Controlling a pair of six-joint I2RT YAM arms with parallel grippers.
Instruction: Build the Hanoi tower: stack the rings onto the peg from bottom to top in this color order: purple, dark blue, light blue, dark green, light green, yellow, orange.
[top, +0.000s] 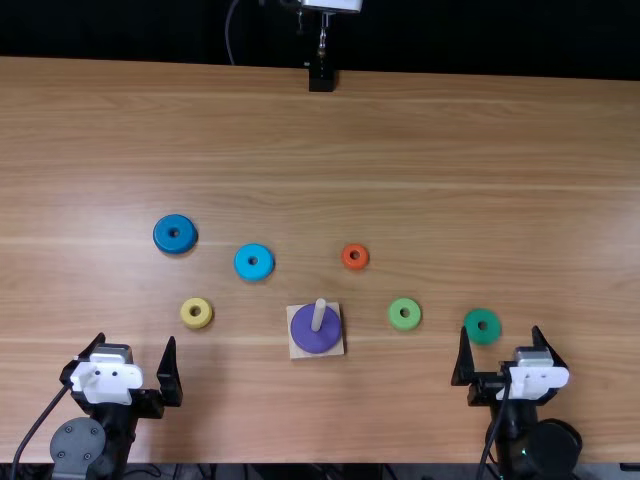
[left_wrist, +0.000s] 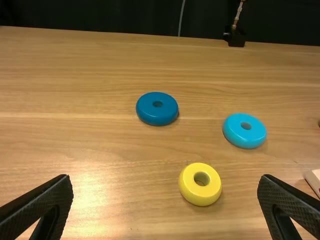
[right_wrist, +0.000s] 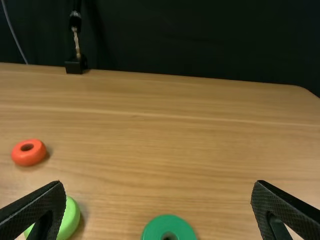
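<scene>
While both pincers wait apart, the purple ring (top: 308, 338) is lying flat round the pale peg (top: 319, 315), which leans a little from its upright line in the top view. It is the widest of the rings, and the square base (top: 296, 352) under it is of a light colour. This peg stands between the two pincers, well apart from each. The left pincer (top: 136, 345) has its two fingers spread, with nothing held; the right pincer (top: 500, 335) is spread likewise and empty.

In the left wrist view one can see the rounded side of the yellow ring (top: 196, 321), just beyond and to the right of the left pincer. Farther beyond that pincer lie the dark blue ring (top: 175, 246) and, more to the right, the light blue ring (top: 253, 271). The right wrist view shows the dark green ring (top: 482, 338) very near the right pincer's tips, the light green ring (top: 404, 323) to that pincer's left, and the orange ring (top: 346, 257) farther off on the same side.

Counted all together, there are seven rings, one of each colour: one on the peg, six on the table (top: 400, 130). There are one peg, one base and two pincers.
</scene>
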